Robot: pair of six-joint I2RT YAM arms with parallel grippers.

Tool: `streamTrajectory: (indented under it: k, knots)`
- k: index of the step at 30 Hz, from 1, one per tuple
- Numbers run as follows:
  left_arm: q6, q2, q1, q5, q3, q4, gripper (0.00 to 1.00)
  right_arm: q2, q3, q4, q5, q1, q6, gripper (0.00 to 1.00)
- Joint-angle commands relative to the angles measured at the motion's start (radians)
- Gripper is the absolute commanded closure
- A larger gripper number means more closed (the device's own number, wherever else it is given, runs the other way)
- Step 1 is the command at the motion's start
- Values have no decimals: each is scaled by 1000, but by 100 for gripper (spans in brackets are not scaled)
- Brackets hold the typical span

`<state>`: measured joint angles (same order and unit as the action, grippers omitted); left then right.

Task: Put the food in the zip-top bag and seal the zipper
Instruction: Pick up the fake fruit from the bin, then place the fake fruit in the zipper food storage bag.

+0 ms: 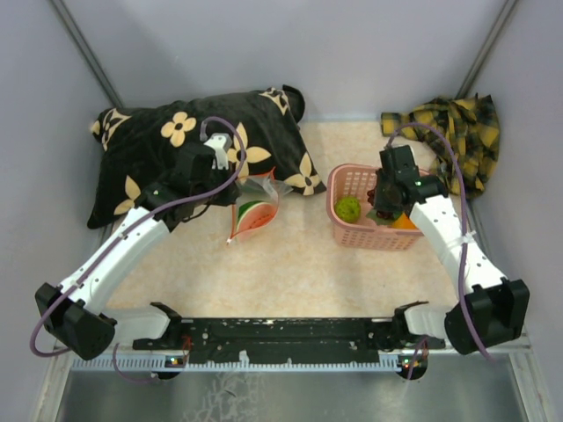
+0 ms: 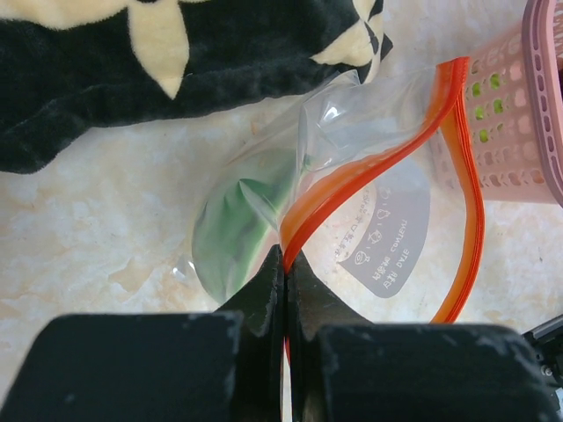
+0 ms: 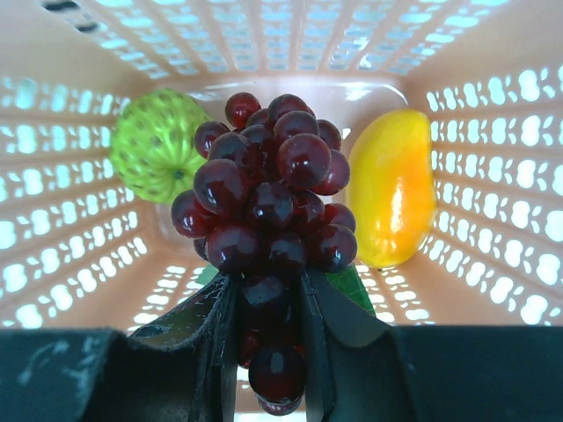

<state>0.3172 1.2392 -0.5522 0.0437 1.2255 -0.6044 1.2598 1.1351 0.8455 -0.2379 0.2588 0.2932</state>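
Fig.: top, L-wrist and R-wrist views of one moment.

**L side.** We see the left gripper [image 2: 286, 259] clenched on the zipper [image 2: 369, 169], its two fingers pressed together with the red-orange strip pinched between them. The zip-top bag [image 1: 255, 211] is held up by this gripper, just beside the corner of the black flowered pillow [image 1: 176, 149] and well apart from the pink basket [image 1: 352, 236]. In the L-wrist view the strip's two lips stand apart, so we read the mouth as open. We can't make out a slider. One food piece sits inside the bag: green through the plastic [image 2: 233, 233] in the wrist view, red w/ a green rim in the top view.

**R side.** The right gripper [image 3: 268, 290] is inside the basket, its fingers grasping a dark red grape cluster [image 3: 264, 193] at the cluster's near end. A green leaf [image 3: 356, 286] shows beside the R finger. A bumpy green ball [image 3: 158, 145] lies to the cluster's left and a yellow-orange mango piece [image 3: 391, 189] to its right, both on the basket floor. We can't tell whether the grapes touch either one.

**Bkgd.** A yellow-and-dark plaid cloth [image 1: 457, 127] lies behind the basket, at the table's far R corner.
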Motion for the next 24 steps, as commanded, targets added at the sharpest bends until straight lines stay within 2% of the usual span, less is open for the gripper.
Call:
streamTrajectory:
  k: [1, 11, 24]
  knots:
    - [19, -31, 20, -1, -12, 41, 100, -72, 112, -2, 12, 0, 30, 95]
    - [22, -33, 30, -25, -20, 52, 100, -95, 269, 38, 25, 113, 85, 95]
    - [28, -28, 32, -37, -25, 58, 100, -139, 331, -16, 129, 230, 153, 97]
